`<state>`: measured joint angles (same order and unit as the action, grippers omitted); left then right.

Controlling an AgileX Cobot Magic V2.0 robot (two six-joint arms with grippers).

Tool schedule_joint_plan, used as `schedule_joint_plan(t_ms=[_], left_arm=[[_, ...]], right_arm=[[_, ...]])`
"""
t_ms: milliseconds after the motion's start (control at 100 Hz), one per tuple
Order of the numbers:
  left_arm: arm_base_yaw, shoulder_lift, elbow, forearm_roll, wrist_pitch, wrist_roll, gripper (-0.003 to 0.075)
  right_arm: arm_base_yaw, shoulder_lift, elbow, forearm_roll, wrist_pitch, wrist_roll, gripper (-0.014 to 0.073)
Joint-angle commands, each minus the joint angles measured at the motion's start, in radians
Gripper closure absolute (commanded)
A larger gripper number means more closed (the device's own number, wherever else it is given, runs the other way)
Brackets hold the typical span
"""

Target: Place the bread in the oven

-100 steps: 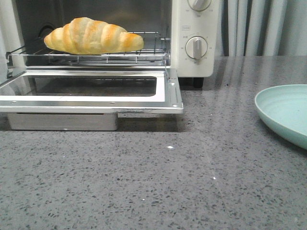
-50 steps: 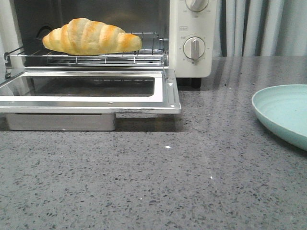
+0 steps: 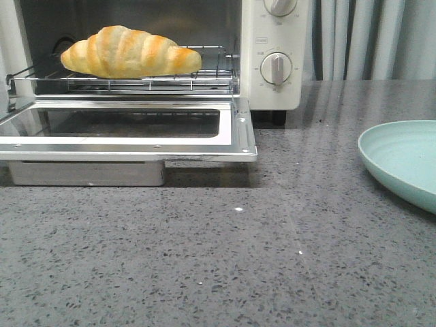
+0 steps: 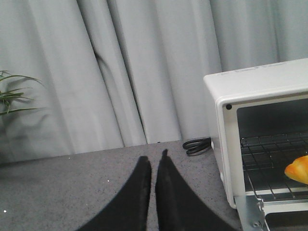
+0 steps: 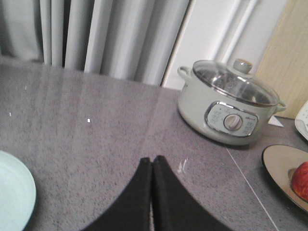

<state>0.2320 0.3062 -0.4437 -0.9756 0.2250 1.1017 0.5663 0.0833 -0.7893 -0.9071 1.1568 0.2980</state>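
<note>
- bread (image 3: pixel 129 52) lies lengthwise on the wire rack (image 3: pixel 204 75) inside the oven (image 3: pixel 272 54), golden-brown, tapered end toward the dial side; only one tip shows in the left wrist view (image 4: pixel 298 169)
- oven door (image 3: pixel 129 129) is folded down flat, glass pane facing up, its front edge over the grey speckled bench (image 3: pixel 238 259)
- two round dials on the oven's cream panel, lower dial (image 3: pixel 276 68) pointer upright, upper one cut off by the frame edge
- left gripper (image 4: pixel 153 161): black fingers pressed nearly together, a thin slit between them, holding nothing, over bare bench beside the oven's outer side wall
- right gripper (image 5: pixel 152 161): fingers closed against each other, empty, above bench
- pale green plate (image 3: pixel 402 160) sits on the bench well apart from the oven (nothing on the visible part)
- right wrist view also shows a lidded electric pot (image 5: pixel 228 108), and an apple (image 5: pixel 301 180) on a tan plate (image 5: pixel 276 166)
- black cable (image 4: pixel 196 145) coiled behind the oven, grey curtain (image 4: pixel 120 72) at the back
</note>
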Motion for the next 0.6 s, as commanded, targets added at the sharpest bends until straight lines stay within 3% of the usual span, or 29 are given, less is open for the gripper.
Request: schedule_joint_plan(t_ms=[0, 470, 590], left_arm=[[-0.007, 0.017, -0.005, -0.037, -0.024, -0.016, 0.074], [-0.145, -0.02, 0.046, -0.053, -0.037, -0.006, 0.074], [-0.159, -0.056, 0.098, -0.156, -0.084, -0.006, 0.074]], right_arm=[[-0.047, -0.023, 0.019, 0.016, -0.159, 0.016, 0.0645], [-0.268, -0.115, 0.252, 0.296, -0.449, 0.028, 0.0645], [-0.3, -0.115, 0.283, 0.357, -0.563, 0.028, 0.0645]])
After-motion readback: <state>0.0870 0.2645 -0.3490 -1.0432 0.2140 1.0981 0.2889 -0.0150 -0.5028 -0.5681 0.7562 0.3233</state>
